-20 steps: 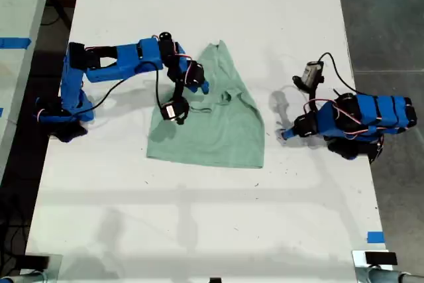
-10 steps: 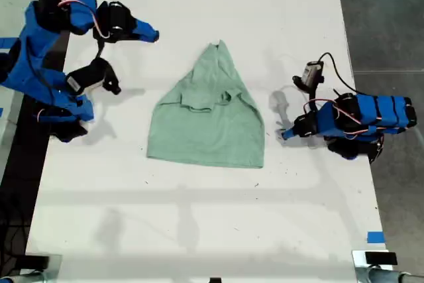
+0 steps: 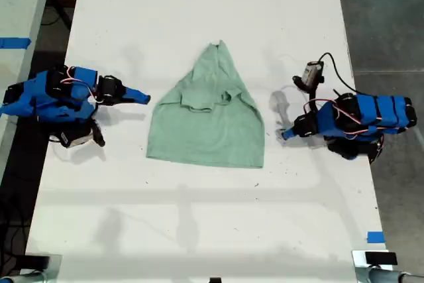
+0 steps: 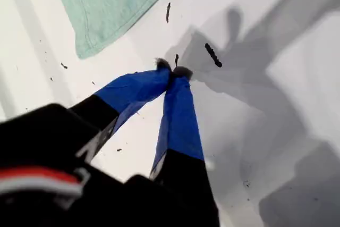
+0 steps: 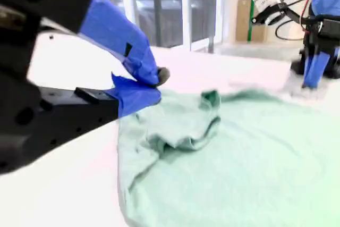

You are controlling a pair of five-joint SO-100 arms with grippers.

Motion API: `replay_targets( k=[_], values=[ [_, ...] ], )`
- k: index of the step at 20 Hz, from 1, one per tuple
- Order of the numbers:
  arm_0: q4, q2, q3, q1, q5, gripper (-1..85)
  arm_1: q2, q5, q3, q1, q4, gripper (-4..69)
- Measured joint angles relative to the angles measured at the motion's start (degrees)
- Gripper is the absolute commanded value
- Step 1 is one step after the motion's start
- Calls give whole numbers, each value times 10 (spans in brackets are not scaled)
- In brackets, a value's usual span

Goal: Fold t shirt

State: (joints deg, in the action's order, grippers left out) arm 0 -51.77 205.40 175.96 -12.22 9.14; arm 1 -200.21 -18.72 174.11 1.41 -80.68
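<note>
The t shirt (image 3: 209, 114) lies flat near the middle of the white table (image 3: 199, 217), partly folded: both sides are drawn in so it narrows to a point at the far end in the exterior view, and its hem runs straight across the near end. A bunched fold with the collar sits on top, about midway up the cloth.

My first gripper (image 4: 172, 72) is at the exterior view's right, down at the tabletop with its blue fingertips pressed together — clenched on nothing. In its own wrist view a corner of the mint cloth (image 4: 103, 6) lies just beyond the tips, apart from them, and a few dark specks (image 4: 212, 54) dot the table nearby. In the exterior view that gripper (image 3: 285, 135) sits just off the shirt's right edge, with a small grey camera (image 3: 311, 74) and black cable beside the arm.

My second gripper (image 5: 151, 86) is at the exterior view's left (image 3: 142, 97), pointing toward the shirt and clear of it. Its blue tips meet — shut and empty. Its wrist view looks across the cloth (image 5: 223, 168) to the crumpled collar fold and, beyond it, the other arm (image 5: 319, 25) at the far side.
</note>
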Motion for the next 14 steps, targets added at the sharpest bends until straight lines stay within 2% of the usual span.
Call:
replay_targets(
  k=[3,14],
  values=[
    [-10,6,54,-38,7,-1,0,0,0,0,0,15],
    [-11,7,69,-29,4,-1,0,2,0,0,0,15]
  ],
)
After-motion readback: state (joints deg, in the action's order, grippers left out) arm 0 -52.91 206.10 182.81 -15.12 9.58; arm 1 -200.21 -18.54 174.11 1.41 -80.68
